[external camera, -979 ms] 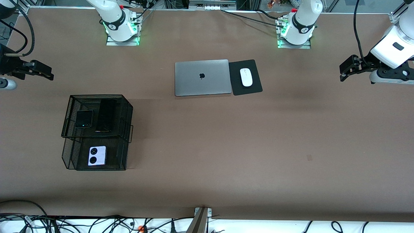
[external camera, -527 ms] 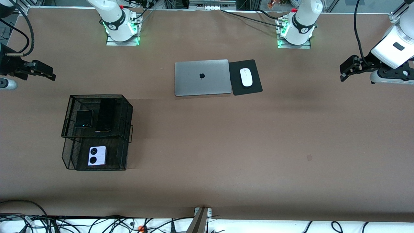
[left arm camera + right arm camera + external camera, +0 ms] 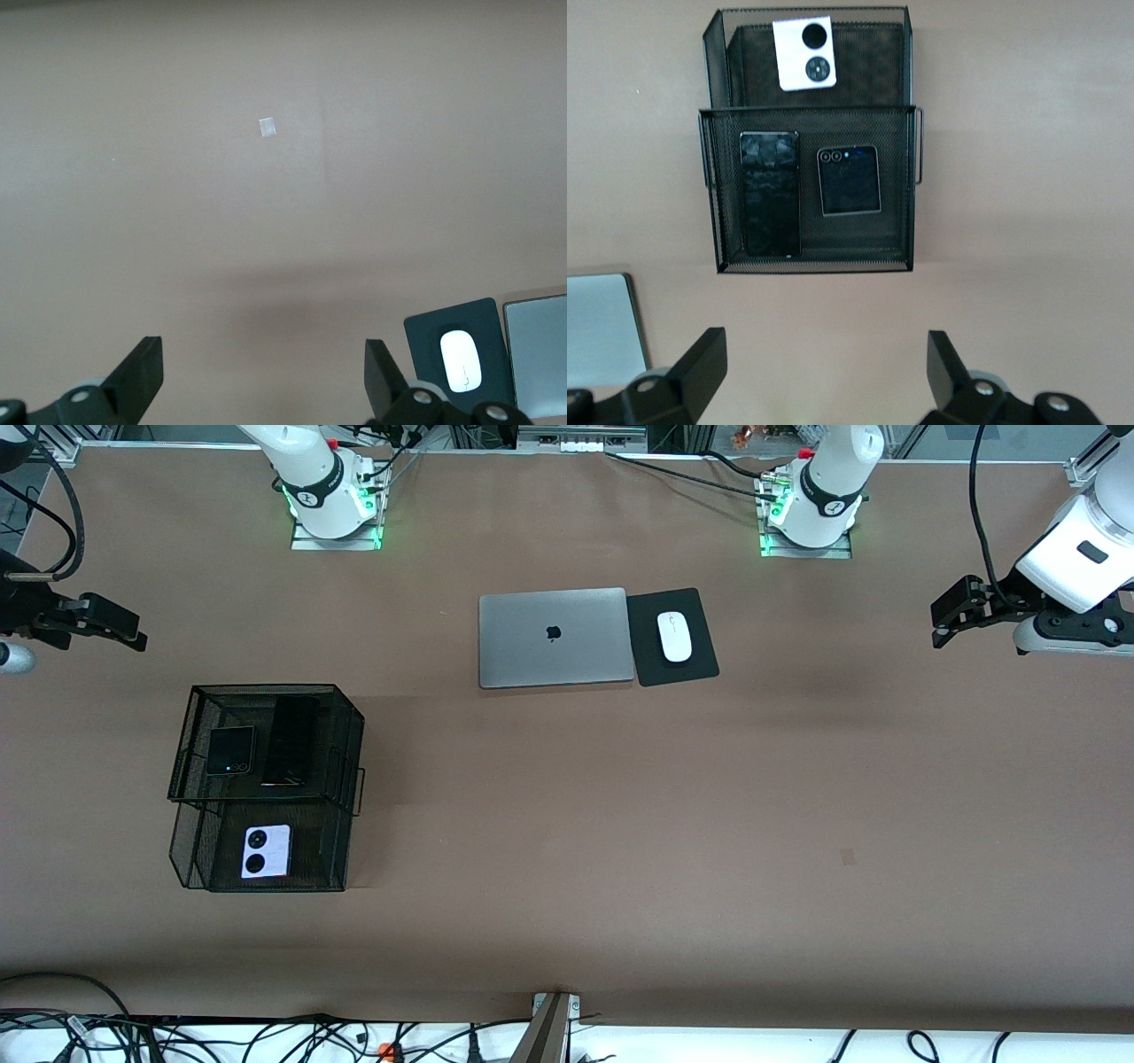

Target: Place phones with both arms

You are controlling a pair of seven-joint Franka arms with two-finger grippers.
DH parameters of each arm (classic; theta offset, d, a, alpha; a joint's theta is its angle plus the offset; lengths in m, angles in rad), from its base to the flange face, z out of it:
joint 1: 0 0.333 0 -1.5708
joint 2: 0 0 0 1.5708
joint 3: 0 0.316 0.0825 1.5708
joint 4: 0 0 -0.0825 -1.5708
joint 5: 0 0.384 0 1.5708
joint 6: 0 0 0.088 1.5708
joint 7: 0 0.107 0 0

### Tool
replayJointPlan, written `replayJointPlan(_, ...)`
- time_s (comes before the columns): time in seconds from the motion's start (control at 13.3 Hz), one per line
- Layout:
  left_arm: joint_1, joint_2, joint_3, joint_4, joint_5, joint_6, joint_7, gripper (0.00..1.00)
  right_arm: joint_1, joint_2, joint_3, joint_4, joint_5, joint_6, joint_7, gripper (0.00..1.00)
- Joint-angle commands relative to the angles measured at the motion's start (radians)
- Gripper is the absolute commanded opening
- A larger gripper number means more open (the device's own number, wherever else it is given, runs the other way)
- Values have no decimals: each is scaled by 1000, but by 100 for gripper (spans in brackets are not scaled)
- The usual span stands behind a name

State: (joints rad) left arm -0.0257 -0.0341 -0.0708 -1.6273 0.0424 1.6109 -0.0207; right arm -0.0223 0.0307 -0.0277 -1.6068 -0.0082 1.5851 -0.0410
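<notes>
A two-tier black mesh rack (image 3: 266,687) stands toward the right arm's end of the table. Its upper tray holds a small squarish black folded phone (image 3: 230,750) beside a long slim black phone (image 3: 291,740). The lower tray, nearer the front camera, holds a lavender-white phone (image 3: 266,851) with two black circles. My right gripper (image 3: 133,633) hangs open and empty over bare table at that end. The right wrist view shows the rack (image 3: 806,109), slab (image 3: 770,193), folded phone (image 3: 850,181) and pale phone (image 3: 804,53) ahead of the right gripper (image 3: 828,363). My left gripper (image 3: 941,624) waits open over bare table at the left arm's end, and the left gripper (image 3: 264,367) holds nothing.
A closed grey laptop (image 3: 552,638) lies mid-table near the bases, with a white mouse (image 3: 674,637) on a black pad (image 3: 695,664) beside it. The left wrist view catches the mouse (image 3: 461,360) and laptop (image 3: 540,354). A small tape mark (image 3: 848,856) sits on the brown table.
The right gripper has shifted slightly at its end of the table. The left arm, the rack and the phones have not moved.
</notes>
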Motion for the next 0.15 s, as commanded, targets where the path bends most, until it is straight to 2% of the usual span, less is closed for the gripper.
replayJointPlan(0.0, 1, -1, -1, 17, 19, -17, 7, 100, -11, -3, 6, 2, 10, 9, 6, 100)
replayJointPlan(0.08, 1, -1, -1, 17, 19, -17, 7, 100, -11, -5, 6, 2, 10, 9, 6, 100)
